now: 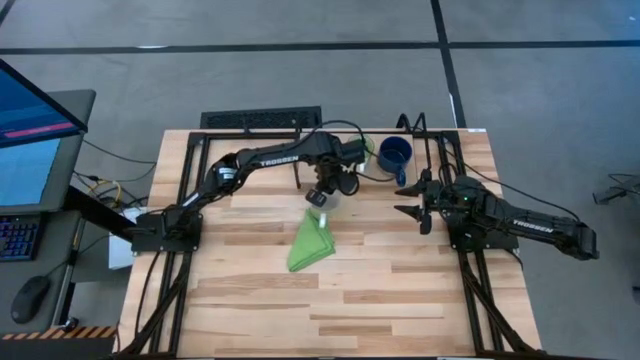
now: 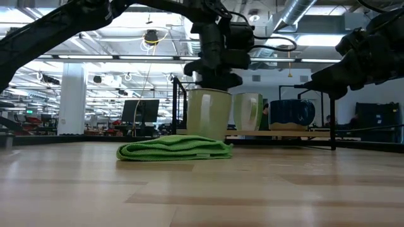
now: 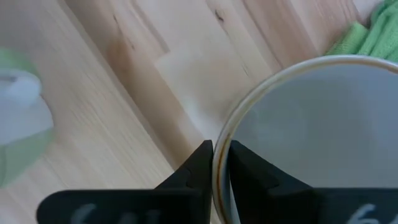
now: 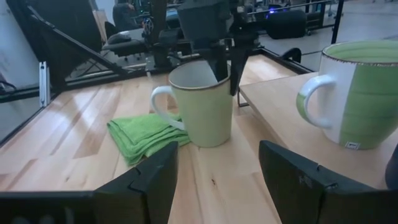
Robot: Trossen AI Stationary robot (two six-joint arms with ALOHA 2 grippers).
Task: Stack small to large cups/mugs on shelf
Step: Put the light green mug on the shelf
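Left gripper [image 1: 320, 196] is pinching the rim of the pale mug [image 4: 203, 103], 1 finger inside and 1 outside, mug upright just beside the green cloth [image 1: 310, 245]. The shelf [image 1: 450, 140] with the green-and-white mug [image 4: 360, 93] and blue mug [image 1: 394, 155] lies farther back and rightward. Right gripper [image 1: 418, 201] waits spread, holding nothing, near the shelf.

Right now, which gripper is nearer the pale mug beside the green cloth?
Left. The left gripper pinches the pale mug by its rim; the right gripper hangs open, off to the side.
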